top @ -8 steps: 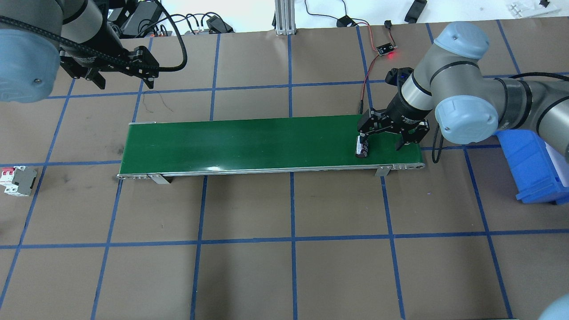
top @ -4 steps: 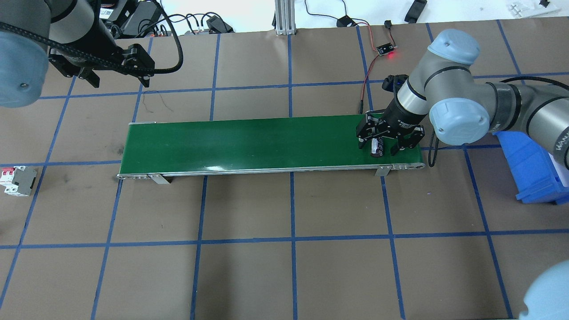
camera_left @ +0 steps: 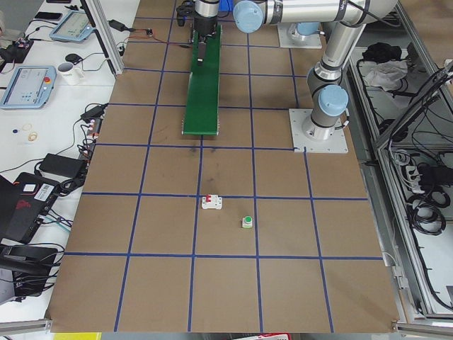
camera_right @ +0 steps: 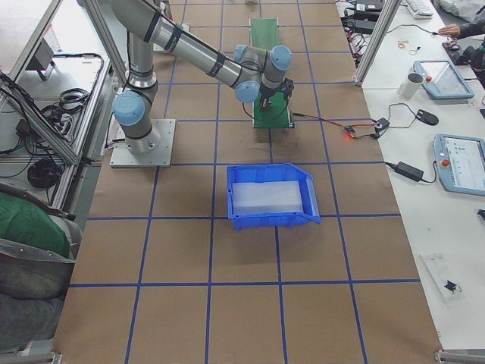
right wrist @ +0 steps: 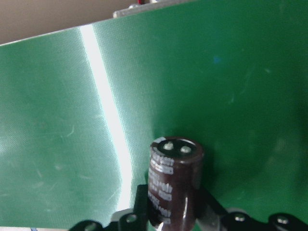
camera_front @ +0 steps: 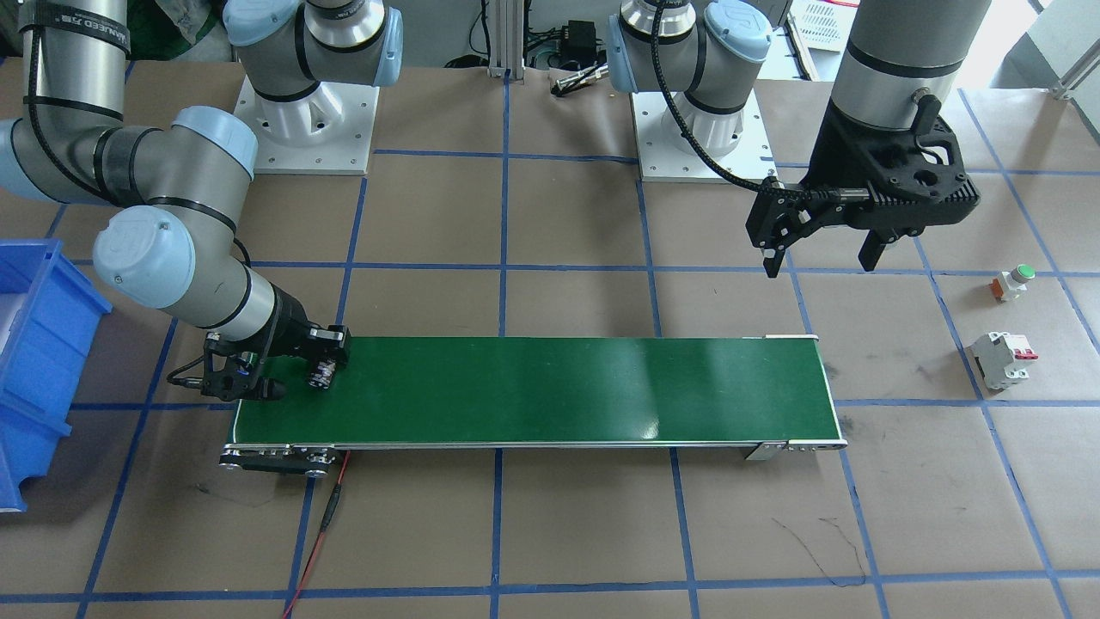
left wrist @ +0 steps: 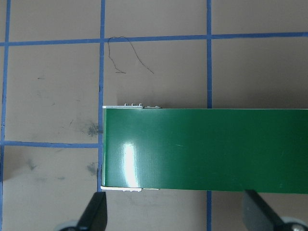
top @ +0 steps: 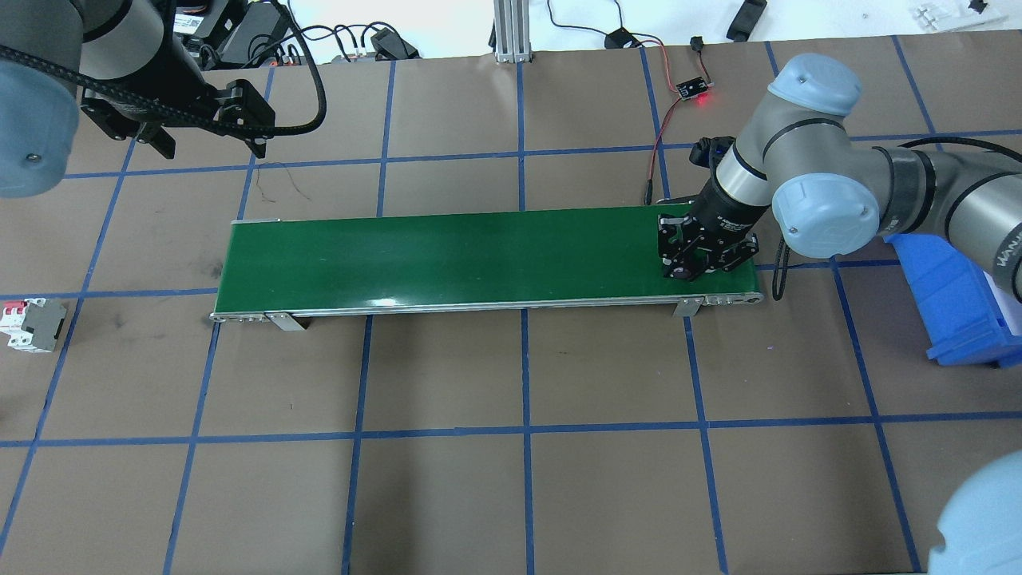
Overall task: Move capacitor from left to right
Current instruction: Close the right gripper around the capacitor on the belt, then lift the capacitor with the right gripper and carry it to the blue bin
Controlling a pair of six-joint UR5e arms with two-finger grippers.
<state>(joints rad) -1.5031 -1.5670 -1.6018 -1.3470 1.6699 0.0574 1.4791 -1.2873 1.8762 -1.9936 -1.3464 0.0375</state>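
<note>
The capacitor (right wrist: 173, 185), a short dark cylinder with pale print, is between the fingers of my right gripper (top: 693, 259), which is closing on it. It sits low over the right end of the green conveyor belt (top: 479, 255). In the front-facing view the capacitor (camera_front: 324, 373) shows at the belt's (camera_front: 559, 387) left end, in the right gripper (camera_front: 320, 370). My left gripper (top: 211, 150) is open and empty, raised behind the belt's left end. It also shows in the front-facing view (camera_front: 818, 262) and the left wrist view (left wrist: 175, 219).
A blue bin (top: 950, 303) stands right of the belt. A white breaker with red levers (top: 32, 323) lies at the far left, with a green-capped push button (camera_front: 1014, 279) near it. A sensor board with a red light (top: 693, 89) and its wires lie behind the belt's right end.
The capacitor moved right along the belt into the open right gripper, which is now closing on it. The left gripper drifted slightly left and up.
</note>
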